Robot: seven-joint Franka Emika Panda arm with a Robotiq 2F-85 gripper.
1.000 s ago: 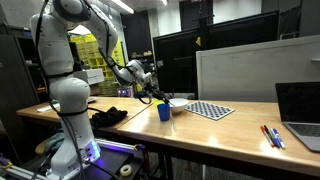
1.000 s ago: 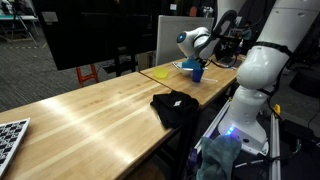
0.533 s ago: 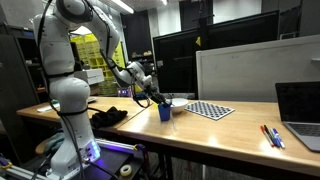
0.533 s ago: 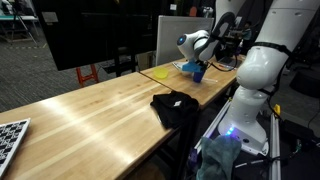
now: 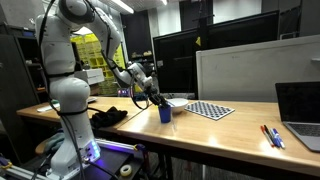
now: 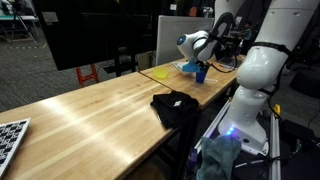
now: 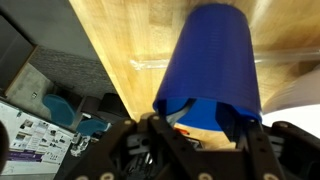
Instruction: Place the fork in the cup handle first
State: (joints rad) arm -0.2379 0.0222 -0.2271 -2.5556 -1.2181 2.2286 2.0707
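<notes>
Gripper (image 7: 203, 130): jaws part open, both tips inside the cup's mouth in the wrist view, nothing pinched between them that I can see. I'm sitting just above and beside the cup (image 7: 215, 65), which is blue, slightly tapered, with no handle, upright on the table.

Fork: hard to make out. In the wrist view a slim clear, pale streak lies on the table just beside the cup, and I take that for the fork (image 5: 158, 104). Which end is which I cannot tell. A small pale sliver shows at the rim in the wrist view, unclear what it is.

Handling, my guess: the fork is light, stiff, thin and smooth, so it slips and rolls in a loose pinch. Best hold is across the neck near the tines, leaving the handle free to go in first. The cup looks light and tippy; a nudge from a finger or a leaning fork could knock it over.

Surface: pale wooden table (image 5: 235, 122), flat, smooth. Near the cup are a shallow bowl (image 6: 160, 72) and a checkerboard sheet (image 5: 210, 110). A black cloth (image 6: 175, 105) lies well apart from the cup, as do the pens (image 5: 272, 136) and a laptop (image 5: 300, 110).

Room: lab or office, dark monitors and a white partition (image 5: 240, 72) behind the table.
</notes>
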